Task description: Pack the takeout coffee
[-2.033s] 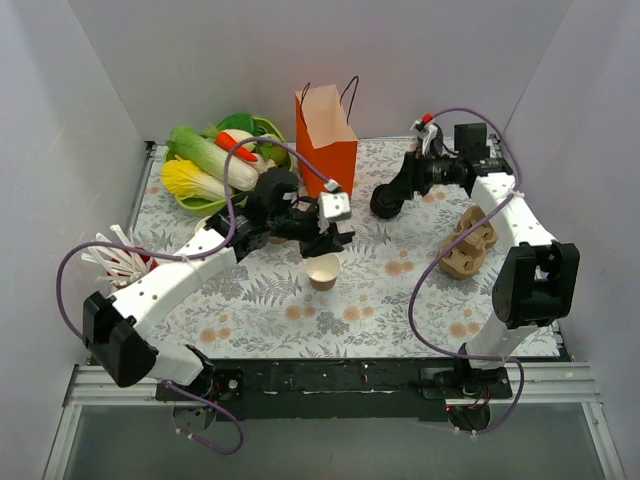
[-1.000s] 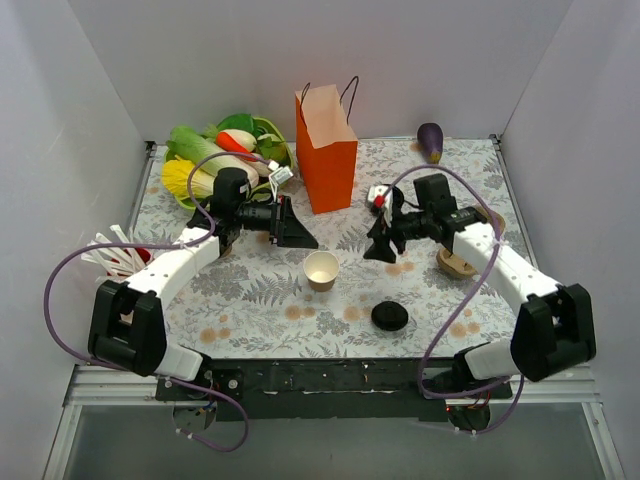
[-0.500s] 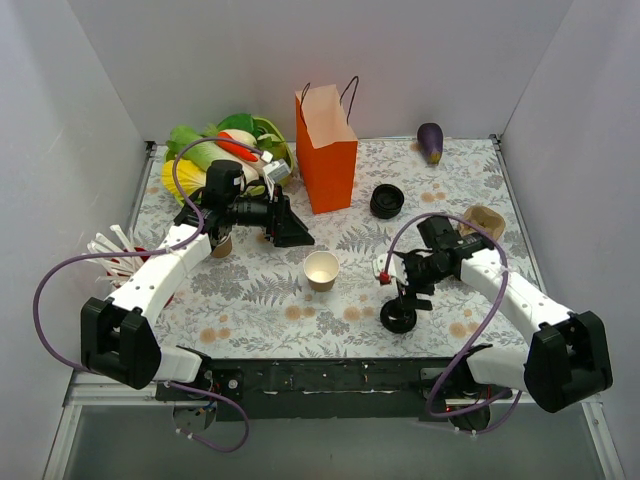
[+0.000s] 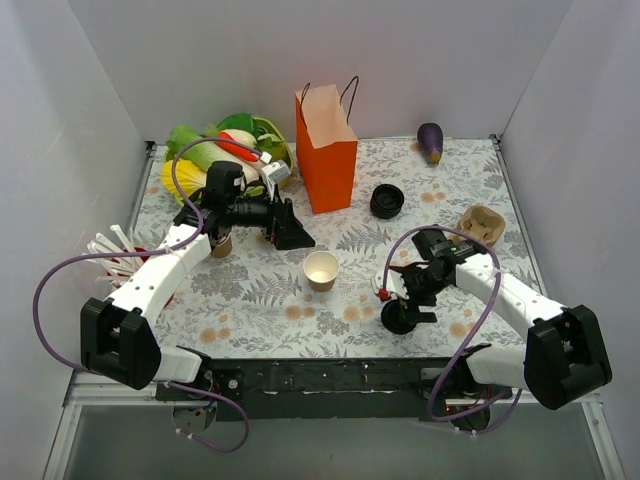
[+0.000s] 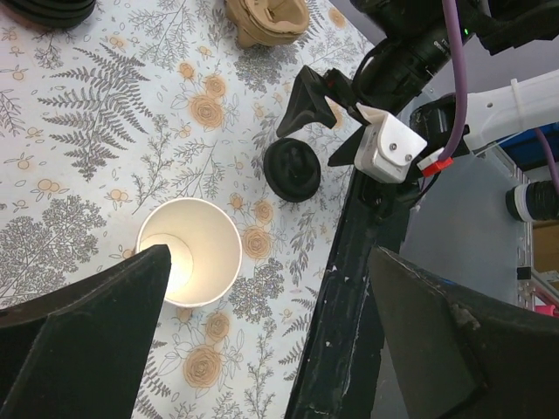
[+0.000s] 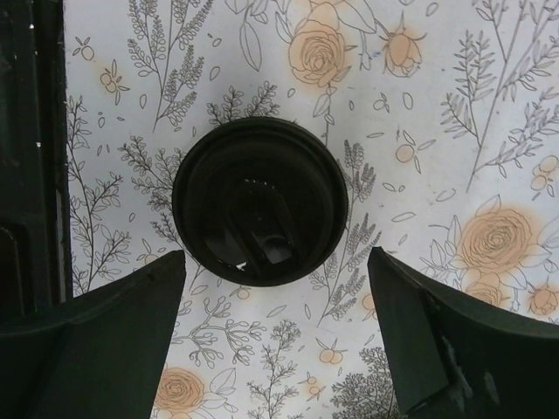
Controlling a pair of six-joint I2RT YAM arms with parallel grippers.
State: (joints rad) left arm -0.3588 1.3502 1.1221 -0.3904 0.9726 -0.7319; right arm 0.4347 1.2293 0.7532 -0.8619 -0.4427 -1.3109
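An open kraft-paper takeout coffee cup (image 4: 321, 270) stands lidless mid-table, pale inside (image 5: 189, 251). My left gripper (image 4: 291, 233) hovers open to its upper left, apart from it; in the left wrist view its fingers (image 5: 262, 340) are spread wide with nothing between them. One black lid (image 4: 396, 322) lies near the front edge. My right gripper (image 4: 405, 302) is open directly above it, its fingertips either side of the lid (image 6: 259, 201) without touching it. A second black lid (image 4: 387, 201) lies beside the orange paper bag (image 4: 327, 150).
A bowl of vegetables (image 4: 225, 150) sits at the back left. An eggplant (image 4: 431, 142) lies at the back right. A cardboard cup carrier (image 4: 481, 222) sits on the right. White cutlery (image 4: 115, 255) fans out at the left edge. Another brown cup (image 4: 220, 246) is partly hidden under the left arm.
My right gripper has come down from mid-table to the near black lid and opened wider. My left gripper is still wide open and has barely moved.
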